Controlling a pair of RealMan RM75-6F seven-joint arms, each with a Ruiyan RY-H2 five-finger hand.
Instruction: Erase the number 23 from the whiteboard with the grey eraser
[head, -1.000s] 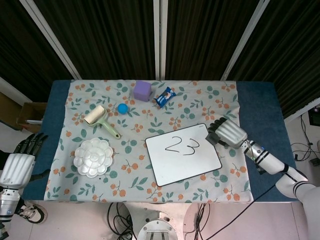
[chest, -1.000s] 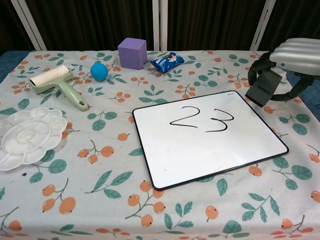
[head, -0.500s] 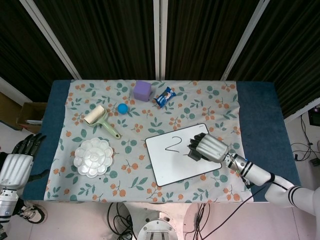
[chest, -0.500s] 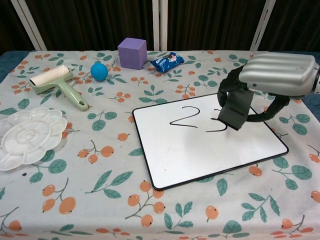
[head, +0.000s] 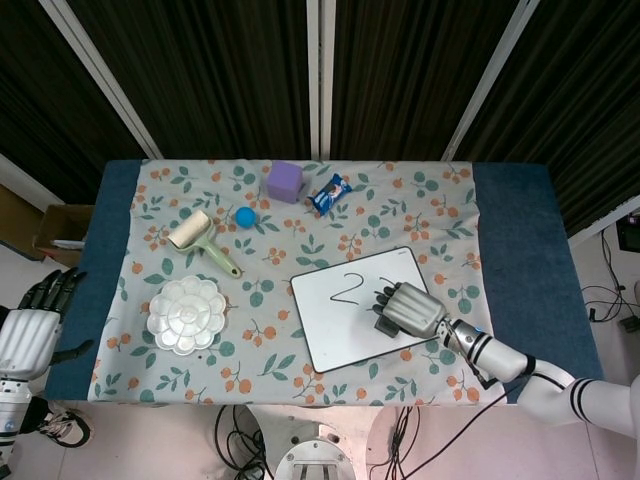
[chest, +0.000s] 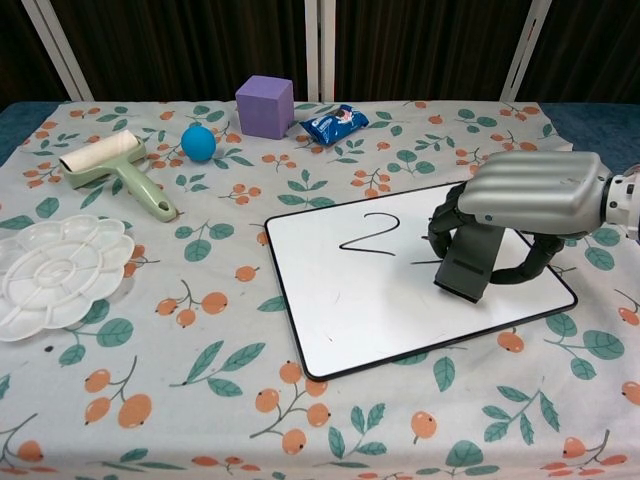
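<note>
Two hands: both are mine, but only one is working at the table.
Right hand: my right hand (chest: 525, 195) is over the right half of the whiteboard (chest: 360, 310), back of the hand up, fingers (chest: 447, 213) curled down and grasping the grey eraser (chest: 470, 262).
Grey eraser: it stands on the board surface under my palm, its lower edge touching the white area just right of the drawn "2" (chest: 367, 232). Its long axis runs from the upper right, inside my hand, down to the lower left in the chest view, so the free end points toward the near edge of the board. In the head view only a small grey part (head: 383, 326) shows below my fingers.
Writing: one clear "2" is on the board. Beside the eraser there is a short dark stroke, and I cannot tell if it is ink or shadow.
Whiteboard: it lies flat on the floral tablecloth (head: 300, 225), turned a little, with a dark frame.
Left hand: my left hand (head: 30, 330) is off the table at the left edge, holding nothing, fingers apart and stretched.
Other things: a purple cube (chest: 264, 106), a blue snack packet (chest: 335, 123), a blue ball (chest: 198, 142), a green lint roller (chest: 118, 170) and a white paint palette (chest: 55, 272) lie on the left and far side, well apart from the board.
</note>
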